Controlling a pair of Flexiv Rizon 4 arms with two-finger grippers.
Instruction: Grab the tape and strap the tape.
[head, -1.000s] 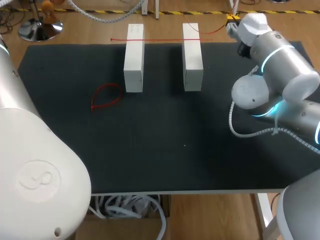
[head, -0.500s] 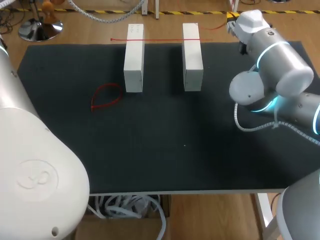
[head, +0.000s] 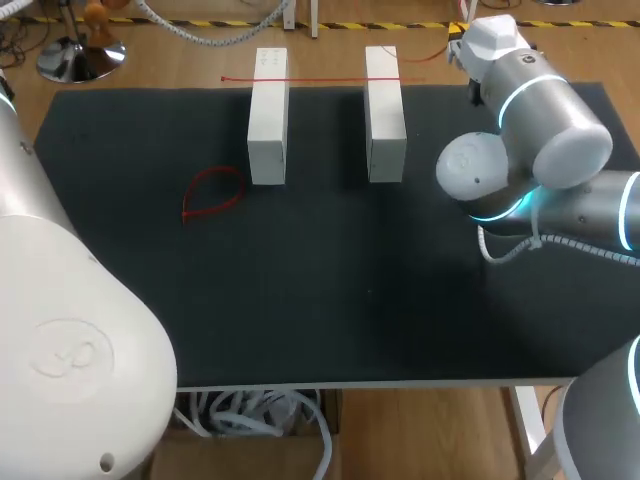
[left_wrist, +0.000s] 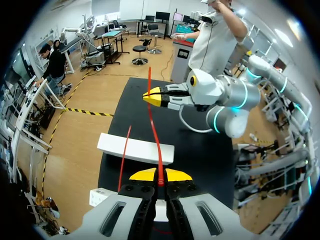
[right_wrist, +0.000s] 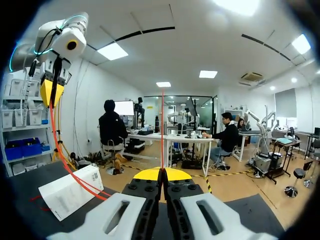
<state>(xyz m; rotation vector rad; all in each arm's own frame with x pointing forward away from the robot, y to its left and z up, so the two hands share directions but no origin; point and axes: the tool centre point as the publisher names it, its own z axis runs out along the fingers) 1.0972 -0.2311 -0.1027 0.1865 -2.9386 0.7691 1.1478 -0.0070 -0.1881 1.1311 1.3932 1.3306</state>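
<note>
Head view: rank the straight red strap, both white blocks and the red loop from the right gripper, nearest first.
1. straight red strap, right end nearest the right gripper
2. right white block, mid-right
3. left white block, mid-left
4. red loop, left side

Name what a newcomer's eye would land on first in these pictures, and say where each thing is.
A thin red tape stretches across the tops of two white blocks at the back of the black table. A red loop lies flat on the table to their left. In each wrist view, yellow-tipped jaws are shut on a strip of red tape.
</note>
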